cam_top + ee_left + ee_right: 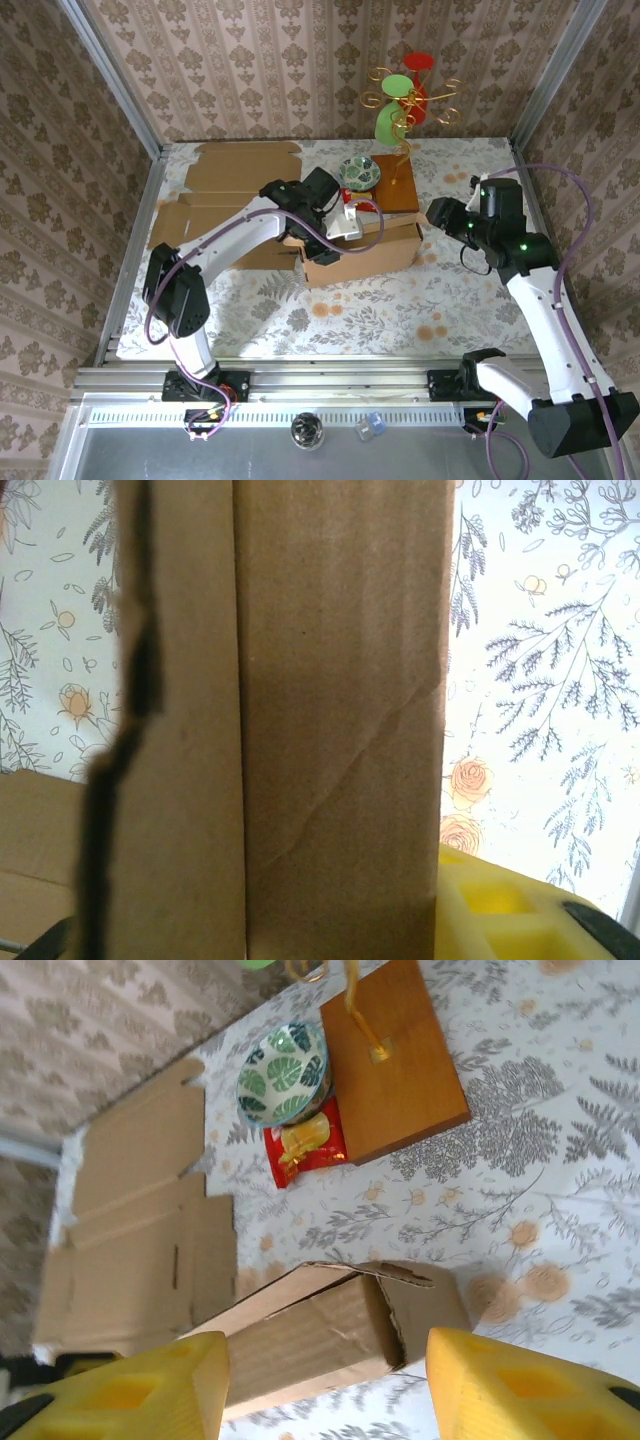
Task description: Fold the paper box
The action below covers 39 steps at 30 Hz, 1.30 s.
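Observation:
The brown paper box lies on its side mid-table, its right end open with a loose torn flap. My left gripper sits on the box's upper left part. In the left wrist view, creased cardboard fills the space between the jaws, and the yellow right finger presses against its edge. My right gripper hovers just right of the box, apart from it. Its yellow fingers stand partly open, with nothing between them, above the box's open end.
Flat cardboard sheets lie at the back left. Behind the box are a leaf-patterned bowl, a red snack packet and a wooden base carrying a gold wire stand. Patterned walls close in the table.

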Each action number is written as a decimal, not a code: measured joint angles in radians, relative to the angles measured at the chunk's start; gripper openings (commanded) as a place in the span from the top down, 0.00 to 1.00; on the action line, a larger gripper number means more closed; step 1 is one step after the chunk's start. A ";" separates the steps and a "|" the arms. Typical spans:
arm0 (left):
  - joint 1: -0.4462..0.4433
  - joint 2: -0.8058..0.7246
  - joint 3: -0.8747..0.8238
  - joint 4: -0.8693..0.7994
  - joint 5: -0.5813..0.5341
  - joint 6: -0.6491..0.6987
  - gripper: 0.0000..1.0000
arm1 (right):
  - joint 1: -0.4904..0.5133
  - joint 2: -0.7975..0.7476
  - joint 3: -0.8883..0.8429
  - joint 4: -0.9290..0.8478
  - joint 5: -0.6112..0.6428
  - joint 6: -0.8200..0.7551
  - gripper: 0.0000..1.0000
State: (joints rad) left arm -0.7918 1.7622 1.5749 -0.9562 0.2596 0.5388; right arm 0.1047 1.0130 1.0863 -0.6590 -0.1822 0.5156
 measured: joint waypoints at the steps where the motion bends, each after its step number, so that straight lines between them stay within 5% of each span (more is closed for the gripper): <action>1: 0.000 -0.005 -0.005 -0.003 0.002 0.005 0.61 | -0.003 0.014 0.008 -0.013 -0.016 -0.059 0.45; 5: 0.007 -0.020 -0.019 -0.016 0.013 0.024 0.61 | -0.003 0.101 0.033 -0.054 -0.101 -0.253 0.56; 15: 0.021 -0.025 -0.029 -0.021 0.029 0.064 0.61 | -0.003 0.227 0.076 -0.119 -0.136 -0.534 0.55; 39: 0.021 -0.026 -0.029 -0.024 0.028 0.072 0.61 | 0.087 0.316 0.145 -0.161 0.005 -0.644 0.85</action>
State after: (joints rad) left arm -0.7704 1.7359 1.5459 -0.9798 0.2878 0.6109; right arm 0.1913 1.3293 1.2316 -0.8200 -0.1772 -0.1284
